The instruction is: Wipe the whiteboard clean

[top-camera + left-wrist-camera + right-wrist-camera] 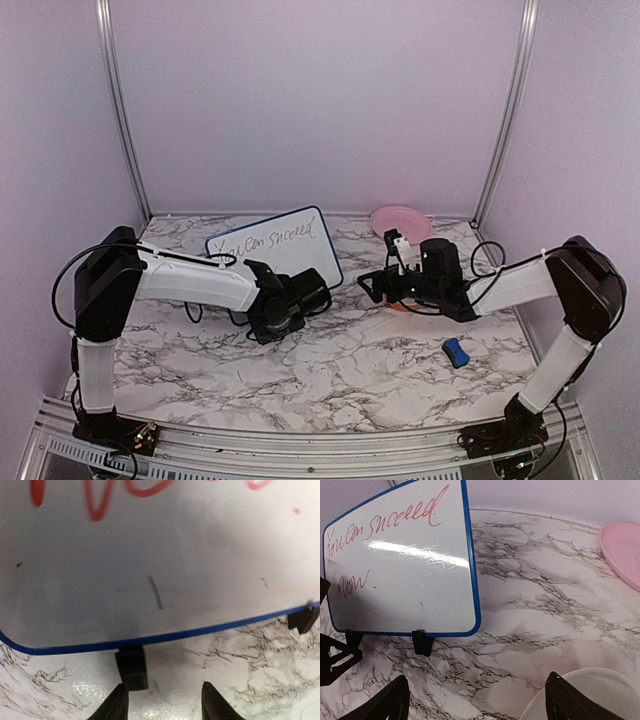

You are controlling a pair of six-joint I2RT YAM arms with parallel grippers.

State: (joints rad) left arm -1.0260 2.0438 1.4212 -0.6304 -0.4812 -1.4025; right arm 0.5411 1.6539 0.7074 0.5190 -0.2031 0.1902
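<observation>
The whiteboard point(272, 246) stands tilted on small black feet at the back of the marble table, with red handwriting across its face. In the right wrist view the whiteboard point(400, 575) reads "You can succeed now." My left gripper point(162, 697) is open just in front of the whiteboard's point(160, 570) blue lower edge. One black foot point(131, 667) sits by its left finger, and nothing is between the fingers. From above, the left gripper point(318, 292) sits at the board's near edge. My right gripper point(475, 692) is open and empty, facing the board from the right point(372, 285).
A small blue eraser block point(456, 352) lies on the table near the right arm. A pink plate point(400, 220) sits at the back right, also seen as the pink plate point(625, 545). A pale round dish rim point(592, 692) lies under the right finger.
</observation>
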